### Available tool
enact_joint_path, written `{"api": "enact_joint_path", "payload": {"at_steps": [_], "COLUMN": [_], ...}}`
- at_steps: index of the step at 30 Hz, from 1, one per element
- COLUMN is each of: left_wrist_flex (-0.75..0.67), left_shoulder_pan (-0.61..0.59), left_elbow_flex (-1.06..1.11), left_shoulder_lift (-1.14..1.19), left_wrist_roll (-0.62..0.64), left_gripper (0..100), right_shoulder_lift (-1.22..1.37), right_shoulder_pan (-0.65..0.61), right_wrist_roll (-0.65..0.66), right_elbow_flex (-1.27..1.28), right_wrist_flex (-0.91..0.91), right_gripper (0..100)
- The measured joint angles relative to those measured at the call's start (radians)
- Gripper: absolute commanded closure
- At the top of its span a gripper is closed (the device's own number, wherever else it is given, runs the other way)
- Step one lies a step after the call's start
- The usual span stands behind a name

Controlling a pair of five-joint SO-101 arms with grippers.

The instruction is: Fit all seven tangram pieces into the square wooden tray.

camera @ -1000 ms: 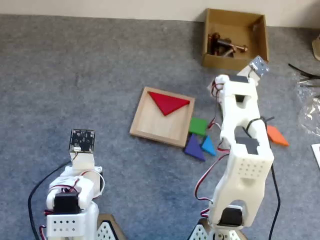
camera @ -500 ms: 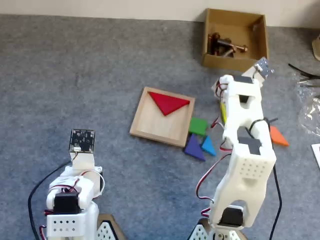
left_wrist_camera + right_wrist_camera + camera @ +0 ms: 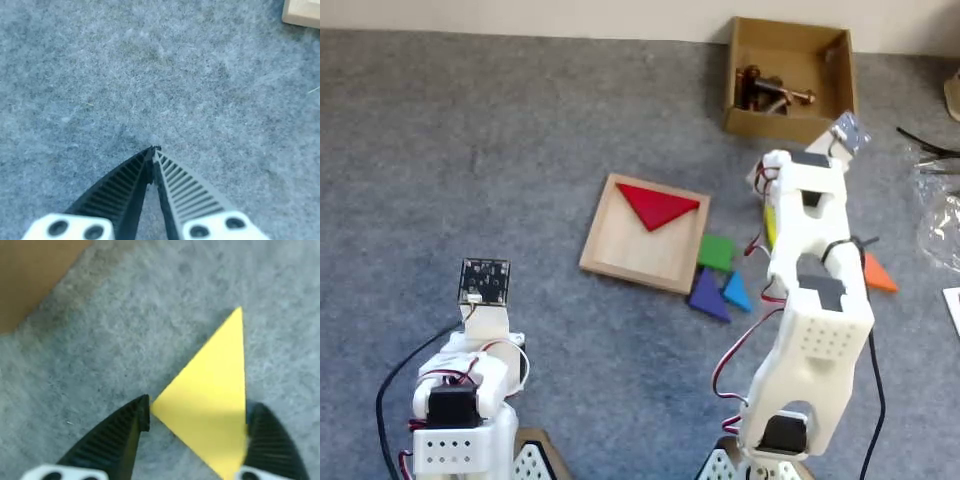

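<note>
At 3 o'clock of the tray (image 3: 635,250), w/ the right hand (image 3: 200,410) open astride the yellow triangle (image 3: 215,390) lying flat on the carpet, best to drop lower, square up on opposite edges, then close gently so it doesn't pivot or skid.

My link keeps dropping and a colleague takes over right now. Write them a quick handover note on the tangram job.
Left gripper: jaws shut, empty, over bare carpet away from the tray.
Right gripper: jaws open, one on each side of the yellow triangle, which lies on the carpet, not gripped.
Done: red triangle lies in the tray.
Left: yellow triangle, then green square, purple piece and blue triangle beside the tray, and orange piece on the far side of the right arm.
</note>
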Motion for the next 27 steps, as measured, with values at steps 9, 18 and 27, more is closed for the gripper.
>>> {"api": "enact_joint_path", "payload": {"at_steps": [9, 18, 27], "left_wrist_flex": [0.000, 0.000, 0.000], "left_shoulder_pan": [0.000, 0.000, 0.000], "left_elbow_flex": [0.000, 0.000, 0.000], "left_shoulder_lift": [0.000, 0.000, 0.000], "left_wrist_roll": [0.000, 0.000, 0.000], "left_gripper": [99, 99, 99], "right_shoulder_lift": [-0.006, -0.006, -0.006], "right_shoulder_pan": [0.008, 0.008, 0.006], "right_wrist_roll": [0.147, 0.250, 0.259], "right_elbow_flex": [0.035, 0.037, 0.037], "right_wrist_flex": [-0.003, -0.005, -0.008], "right_gripper": [81.6, 81.0, 70.8]}}
